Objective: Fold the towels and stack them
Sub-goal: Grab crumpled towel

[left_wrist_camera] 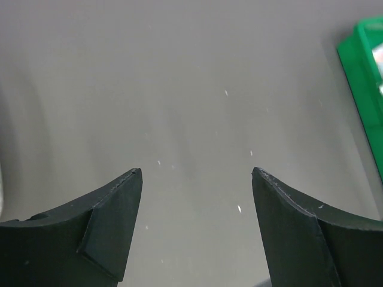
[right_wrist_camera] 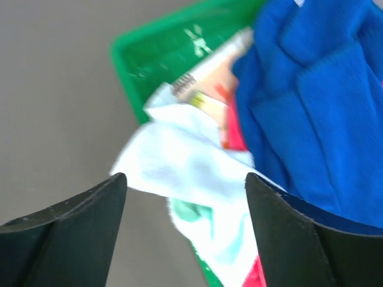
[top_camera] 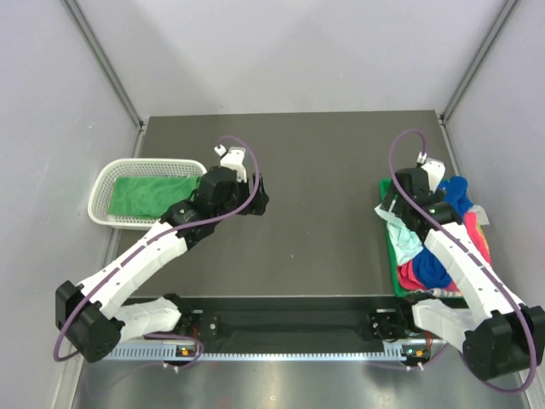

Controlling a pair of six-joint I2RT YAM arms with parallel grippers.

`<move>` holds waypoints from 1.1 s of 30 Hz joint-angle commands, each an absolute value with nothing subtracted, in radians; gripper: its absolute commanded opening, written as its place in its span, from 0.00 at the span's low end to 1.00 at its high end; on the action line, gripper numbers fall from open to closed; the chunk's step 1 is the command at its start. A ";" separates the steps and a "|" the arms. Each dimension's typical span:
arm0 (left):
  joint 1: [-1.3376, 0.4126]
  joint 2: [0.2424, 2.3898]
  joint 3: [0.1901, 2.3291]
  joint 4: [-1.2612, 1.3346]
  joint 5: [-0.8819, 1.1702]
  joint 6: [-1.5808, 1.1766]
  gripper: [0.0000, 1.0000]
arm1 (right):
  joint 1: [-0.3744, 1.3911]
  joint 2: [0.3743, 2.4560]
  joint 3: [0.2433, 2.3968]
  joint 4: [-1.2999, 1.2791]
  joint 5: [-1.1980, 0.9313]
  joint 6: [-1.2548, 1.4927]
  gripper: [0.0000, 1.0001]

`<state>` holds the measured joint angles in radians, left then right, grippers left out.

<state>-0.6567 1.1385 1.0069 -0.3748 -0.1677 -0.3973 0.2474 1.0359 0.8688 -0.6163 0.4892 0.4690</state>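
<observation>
A folded green towel (top_camera: 157, 192) lies in the white mesh basket (top_camera: 102, 198) at the left. A heap of towels fills the green bin (top_camera: 391, 256) at the right: royal blue (top_camera: 457, 194), pale mint-white (top_camera: 407, 244), pink/red (top_camera: 415, 273). My left gripper (top_camera: 258, 203) is open and empty over bare table (left_wrist_camera: 196, 171). My right gripper (top_camera: 388, 210) is open just above the bin's far left corner. In the right wrist view my right gripper (right_wrist_camera: 185, 176) hangs over the pale mint-white towel (right_wrist_camera: 179, 158), with the royal blue towel (right_wrist_camera: 311, 101) to its right.
The dark table (top_camera: 315, 213) lies between basket and bin. The green bin's corner (left_wrist_camera: 365, 60) shows at the right of the left wrist view, and its rim (right_wrist_camera: 161, 42) in the right wrist view. Grey walls enclose the table.
</observation>
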 commanded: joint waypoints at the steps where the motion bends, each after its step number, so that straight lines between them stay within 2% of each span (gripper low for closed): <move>1: -0.658 1.080 0.968 -0.377 -0.063 -0.390 0.79 | 0.193 1.002 0.833 -0.683 0.531 0.503 0.83; 6: -0.658 1.017 0.922 -0.373 -0.049 -0.387 0.79 | 0.112 0.988 0.772 -0.674 0.506 0.520 0.92; 9: -0.658 0.993 0.900 -0.376 -0.029 -0.394 0.78 | 0.072 1.011 0.765 -0.660 0.463 0.520 0.93; 11: -0.658 0.980 0.888 -0.376 -0.017 -0.403 0.78 | 0.048 1.029 0.756 -0.631 0.408 0.522 0.87; 14: -0.658 0.965 0.881 -0.379 -0.005 -0.408 0.77 | 0.041 1.043 0.750 -0.606 0.376 0.528 0.67; 15: -0.658 0.959 0.881 -0.380 -0.006 -0.408 0.76 | 0.041 1.043 0.747 -0.603 0.368 0.529 0.54; 17: -0.658 0.950 0.882 -0.383 -0.009 -0.407 0.76 | 0.040 1.039 0.750 -0.600 0.357 0.523 0.42; 18: -0.658 0.946 0.884 -0.387 -0.014 -0.405 0.76 | 0.038 1.034 0.753 -0.603 0.339 0.522 0.31; 20: -0.658 0.939 0.885 -0.385 -0.021 -0.405 0.75 | 0.040 1.017 0.767 -0.609 0.321 0.509 0.20; 21: -0.660 0.939 0.887 -0.384 -0.021 -0.405 0.74 | 0.040 1.011 0.778 -0.615 0.308 0.506 0.11; 23: -0.658 0.940 0.887 -0.382 -0.017 -0.408 0.73 | 0.038 0.988 0.816 -0.635 0.295 0.493 0.03; 24: -0.658 0.940 0.887 -0.380 -0.017 -0.410 0.73 | 0.040 0.977 0.831 -0.652 0.290 0.489 0.00; 33: -0.658 0.942 0.896 -0.350 -0.060 -0.411 0.67 | 0.046 0.960 1.121 -0.709 0.132 0.479 0.00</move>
